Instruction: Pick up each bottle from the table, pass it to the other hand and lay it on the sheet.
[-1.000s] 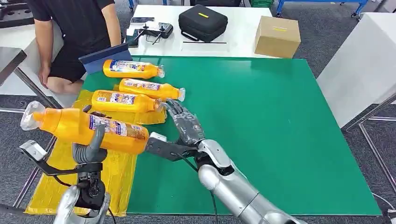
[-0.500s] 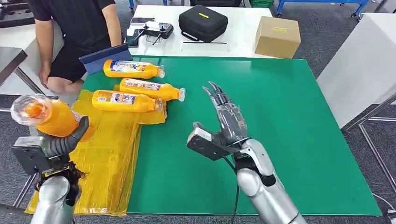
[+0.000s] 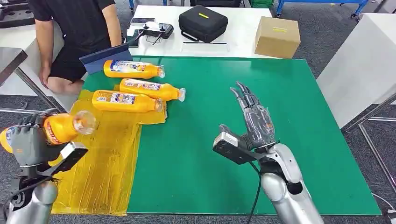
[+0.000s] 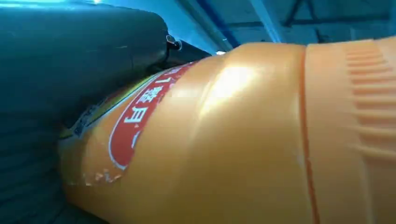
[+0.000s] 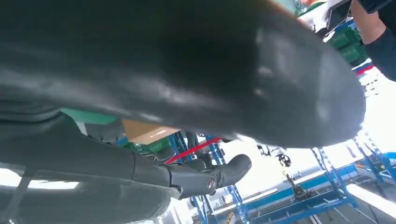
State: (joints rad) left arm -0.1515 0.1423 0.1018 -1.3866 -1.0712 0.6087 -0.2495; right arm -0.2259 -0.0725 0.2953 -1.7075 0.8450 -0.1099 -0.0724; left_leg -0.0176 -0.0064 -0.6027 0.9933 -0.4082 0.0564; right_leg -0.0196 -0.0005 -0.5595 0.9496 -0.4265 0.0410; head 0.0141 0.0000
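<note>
My left hand point(image 3: 29, 145) grips an orange bottle point(image 3: 60, 127) at the near left, above the left edge of the yellow sheet point(image 3: 105, 158), its clear cap pointing right. The left wrist view shows the bottle's orange body point(image 4: 243, 140) close up against the hand. Two more orange bottles point(image 3: 122, 101) point(image 3: 150, 89) lie at the sheet's far end. A third bottle point(image 3: 132, 69) lies on the green mat beyond them. My right hand point(image 3: 254, 122) is raised over the mat's middle, fingers spread and straight, holding nothing.
A person in black sits at the far left beside the green mat point(image 3: 261, 121). A blue board point(image 3: 105, 58) leans at the mat's far left corner. On the white table behind sit a black case point(image 3: 202, 22), a cardboard box point(image 3: 277, 36) and a controller point(image 3: 154, 31).
My left hand has swung the bottle from level over the sheet to the near left, cap now pointing right. My right hand rose and drew back to the right, fingers still open.
</note>
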